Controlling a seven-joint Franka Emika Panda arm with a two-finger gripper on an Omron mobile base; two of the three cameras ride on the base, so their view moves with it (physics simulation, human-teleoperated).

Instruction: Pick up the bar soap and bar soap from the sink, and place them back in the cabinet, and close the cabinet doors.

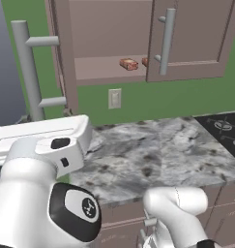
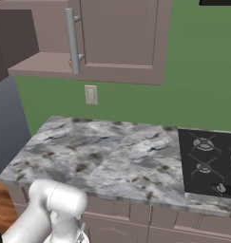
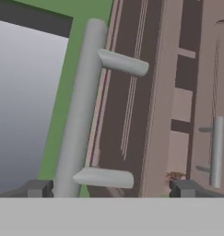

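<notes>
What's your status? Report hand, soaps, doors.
Hand open, fingertips either side of left door's grey bar handle. Reddish-orange bar soap on mauve-brown cabinet shelf. Left door wide open, right door nearly shut.

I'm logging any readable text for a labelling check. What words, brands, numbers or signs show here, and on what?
None can be read.
The round dark cap on the arm's joint bears a small white emblem, a symbol, not letters.
The bar soaps on the cabinet shelf, the wall outlet and the stovetop carry no legible print.

Grey marbled counter (image 2: pixel 112 156); black stovetop (image 2: pixel 212 163) at its right end; pale wall outlet (image 2: pixel 91 94) on green wall (image 2: pixel 197 71) above counter.
</notes>
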